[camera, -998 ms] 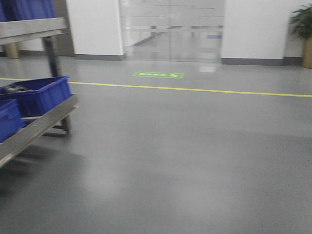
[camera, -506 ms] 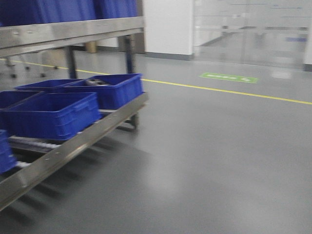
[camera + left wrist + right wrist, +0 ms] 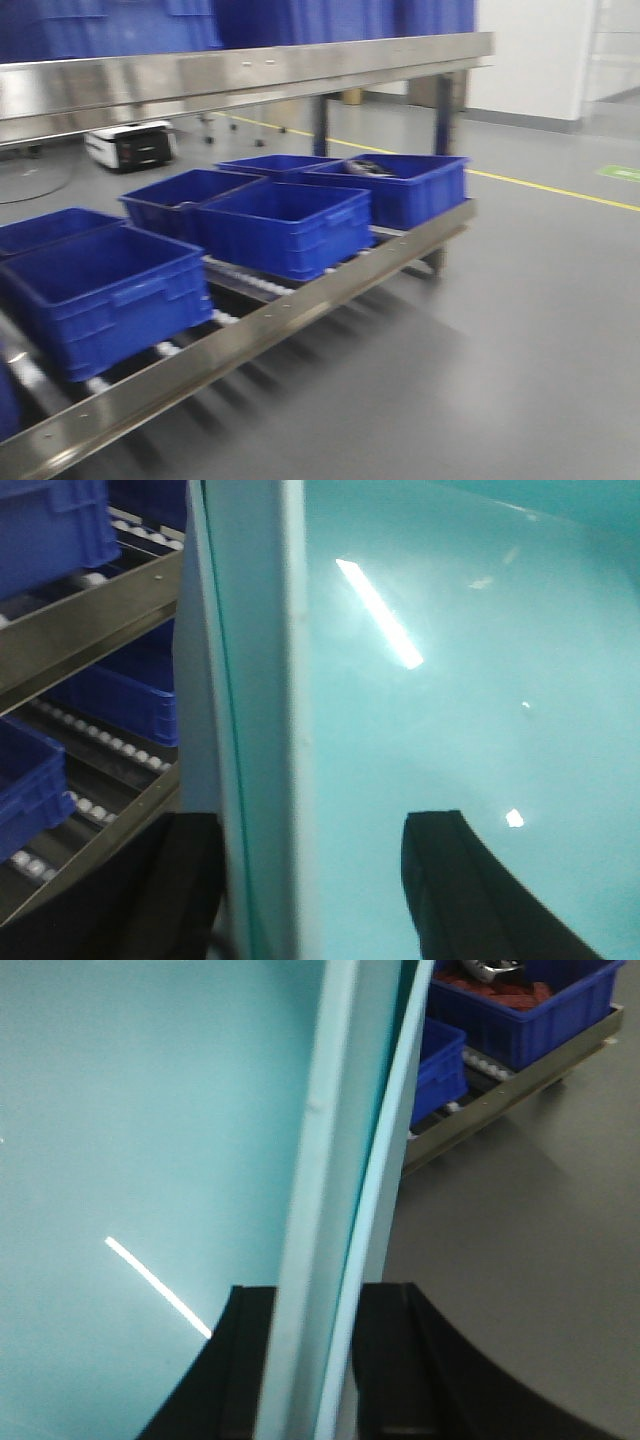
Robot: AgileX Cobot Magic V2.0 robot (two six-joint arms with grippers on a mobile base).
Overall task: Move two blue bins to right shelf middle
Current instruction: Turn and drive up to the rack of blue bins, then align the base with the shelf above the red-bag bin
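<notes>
Teal in colour, a wall (image 3: 330,1110) is clamped by the right gripper (image 3: 322,1295). It is straddled by the left gripper (image 3: 320,820) too — whether pinched cannot be told. Beyond both grippers — left of the left one — blue bins (image 3: 285,225) are ranged on the roller rack (image 3: 300,310).

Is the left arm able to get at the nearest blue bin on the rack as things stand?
Probably not yet: the left end effector straddles a teal panel, so it looks occupied, though the bin sits unblocked at the front of the rack.
</notes>
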